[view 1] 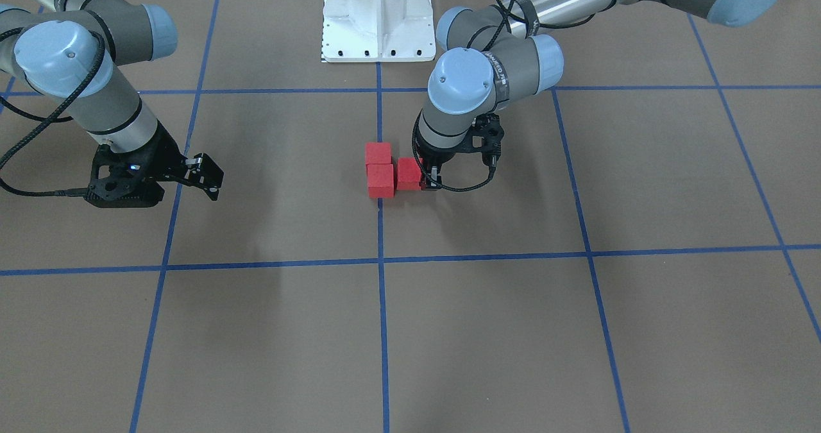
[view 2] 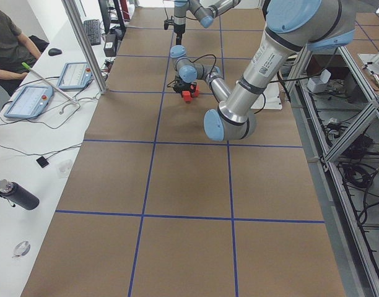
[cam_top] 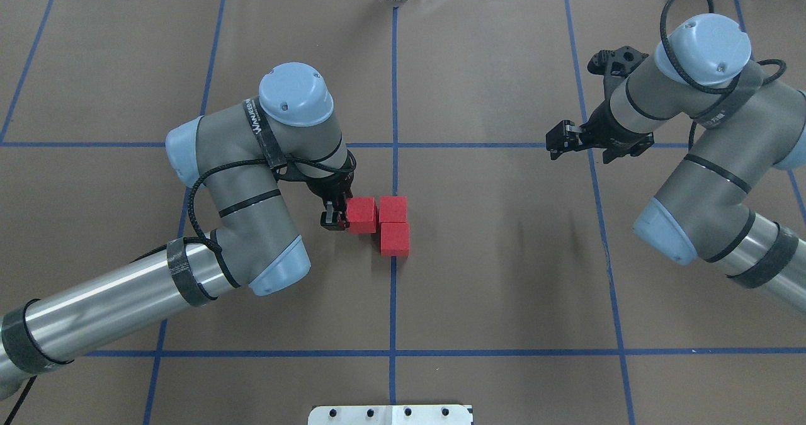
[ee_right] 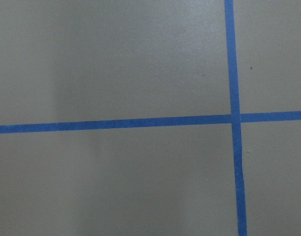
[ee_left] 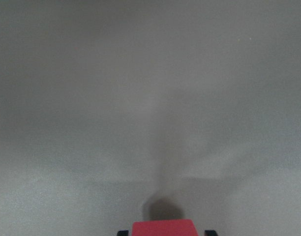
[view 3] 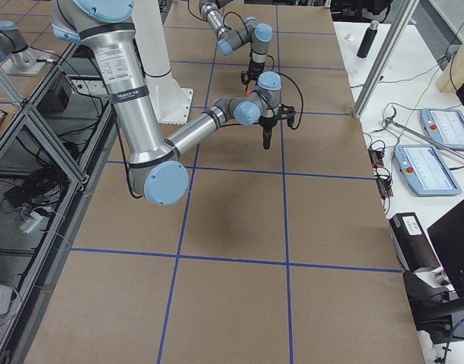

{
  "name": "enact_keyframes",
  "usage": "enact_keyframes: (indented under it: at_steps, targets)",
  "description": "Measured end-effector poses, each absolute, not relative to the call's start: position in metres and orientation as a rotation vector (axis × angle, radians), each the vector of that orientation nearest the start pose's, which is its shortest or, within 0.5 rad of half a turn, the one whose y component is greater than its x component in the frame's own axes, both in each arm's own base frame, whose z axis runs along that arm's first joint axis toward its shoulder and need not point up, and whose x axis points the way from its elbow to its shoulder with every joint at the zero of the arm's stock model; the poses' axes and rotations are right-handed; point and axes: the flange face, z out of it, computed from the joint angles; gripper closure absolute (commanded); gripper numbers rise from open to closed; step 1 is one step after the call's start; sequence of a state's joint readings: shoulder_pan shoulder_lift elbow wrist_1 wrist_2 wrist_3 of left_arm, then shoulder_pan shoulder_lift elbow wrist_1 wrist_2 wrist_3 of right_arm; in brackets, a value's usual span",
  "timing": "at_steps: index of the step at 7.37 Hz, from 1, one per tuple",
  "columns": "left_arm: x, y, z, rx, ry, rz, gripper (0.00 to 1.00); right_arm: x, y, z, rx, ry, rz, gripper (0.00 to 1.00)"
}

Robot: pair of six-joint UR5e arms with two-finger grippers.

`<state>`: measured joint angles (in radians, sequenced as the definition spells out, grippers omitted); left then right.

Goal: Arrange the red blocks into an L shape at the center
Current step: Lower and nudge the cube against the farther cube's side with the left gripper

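Three red blocks lie together in an L on the brown surface at the central blue line [cam_top: 394, 286]: one far [cam_top: 393, 209], one near [cam_top: 395, 238], one to the left [cam_top: 361, 215]. In the front view they are the far-line block [view 1: 380, 181], the near-line block [view 1: 378, 153] and the side block [view 1: 408, 173]. My left gripper [cam_top: 340, 216] is low at the side block's outer edge. The left wrist view shows that block [ee_left: 164, 228] between the fingertips, apparently gripped. My right gripper [cam_top: 556, 145] is open and empty, far to the right, above a tape crossing [ee_right: 234, 118].
The white robot base plate [view 1: 377, 16] stands on the central line behind the blocks. The left arm's elbow [cam_top: 277, 267] hangs low beside the blocks. A side desk with tablets [view 2: 28, 99] and a seated person lies beyond the table's edge.
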<state>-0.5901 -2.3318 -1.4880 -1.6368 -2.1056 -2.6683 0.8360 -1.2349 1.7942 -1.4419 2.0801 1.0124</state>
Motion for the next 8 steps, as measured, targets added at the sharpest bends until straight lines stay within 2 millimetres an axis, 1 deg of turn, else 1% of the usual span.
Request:
enact_keyframes:
  at_steps: [5,8]
  targets:
    - [0.5611,-0.4768,0.2189,-0.711,0.635,-1.399,1.0,-0.3422,-0.5051,0.3586,0.059,-0.83,0.086,0.0]
    - [0.5679,-0.4708,0.2198,-0.699,0.634,-1.397,1.0,-0.3424,-0.5053,0.3597,0.057,-0.829,0.086,0.0]
